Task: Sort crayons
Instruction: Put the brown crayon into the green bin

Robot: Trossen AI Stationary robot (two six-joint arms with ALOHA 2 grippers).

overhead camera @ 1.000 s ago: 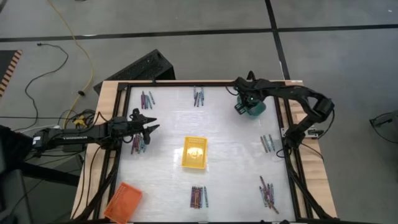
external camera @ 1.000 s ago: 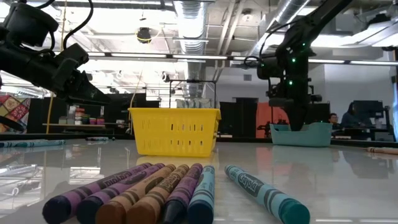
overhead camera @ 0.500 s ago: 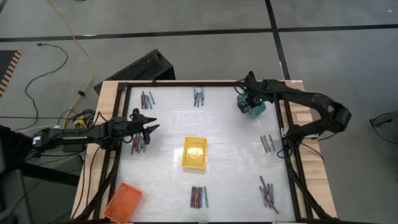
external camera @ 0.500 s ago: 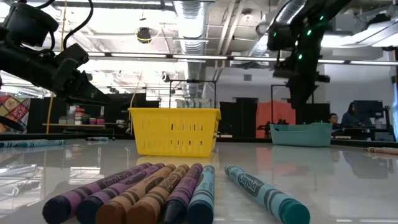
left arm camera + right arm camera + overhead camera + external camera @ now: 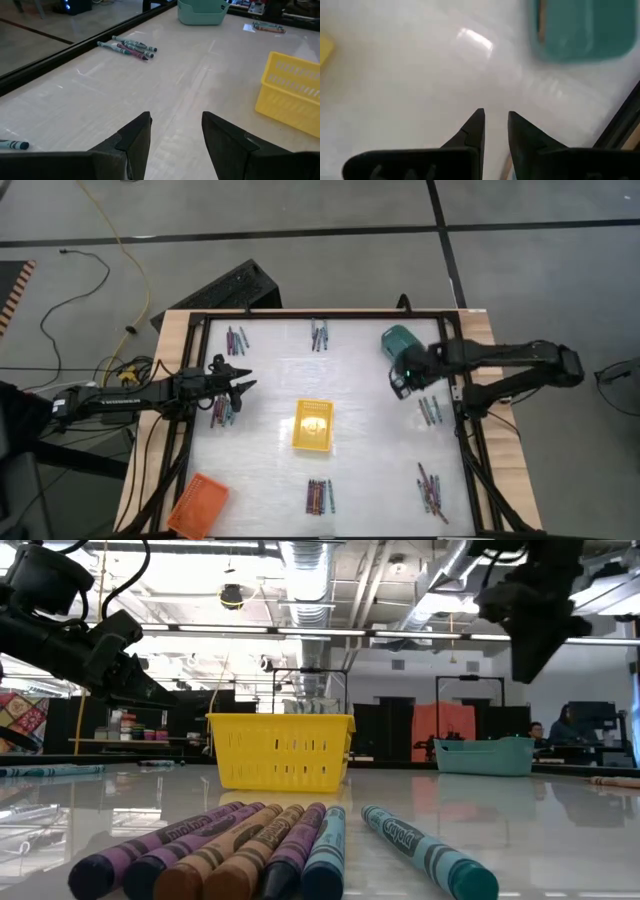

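The right gripper (image 5: 400,383) hangs over the table just in front of the teal tray (image 5: 398,340), and its fingers (image 5: 474,131) stand a little apart with nothing between them. The left gripper (image 5: 238,387) waits over the left side of the table, wide open and empty, with a few crayons (image 5: 221,413) just under it. The other crayons lie in small heaps around the edges: two at the far edge (image 5: 319,335), one near the right gripper (image 5: 431,411), one in the right near corner (image 5: 430,486) and one at the near edge (image 5: 319,496). The yellow tray (image 5: 313,425) sits in the middle and the orange tray (image 5: 199,504) hangs over the left near corner. I think the right arm will go for the heap beside it. The crayons there lie close together, so the fingers could grab two at once or knock the others away. Crayons are round, so a bump could make them roll to the black frame (image 5: 466,442). The small gap may be too tight to fit around one. The orange tray could also tip off the corner if pushed.
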